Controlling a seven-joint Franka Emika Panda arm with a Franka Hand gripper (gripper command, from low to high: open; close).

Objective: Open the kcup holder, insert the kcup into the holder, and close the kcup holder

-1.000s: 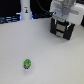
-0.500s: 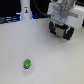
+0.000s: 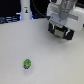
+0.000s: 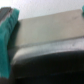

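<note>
Exterior view first: nearest the camera, the kcup (image 3: 27, 63) sits alone on the white table (image 3: 15, 45), a small green pod with bluish-white flecks, toward the exterior view's left and well apart from everything else. It looks light and stiff-walled with a smooth rounded body, so it would likely roll or skid if nudged; my judgement is that a gentle pinch across its sides, squarely from above, suits it best.

Farther back and to the exterior view's right, the gripper (image 3: 60, 33) hangs at the kcup holder (image 3: 74, 19), of which only a pale, blurred block shows behind the arm. The jaws stand spread apart with a grey flat block between them. A white post with a dark band (image 3: 25, 10) stands at the far left.

Wrist view is soft and close: a teal finger pad (image 4: 7, 31) borders a grey flat face with a dark ledge, probably the kcup holder's front. The holder looks rigid and heavy compared with the pod; its drawer probably wants a hooked pull at a handle slot, which I cannot make out here.
</note>
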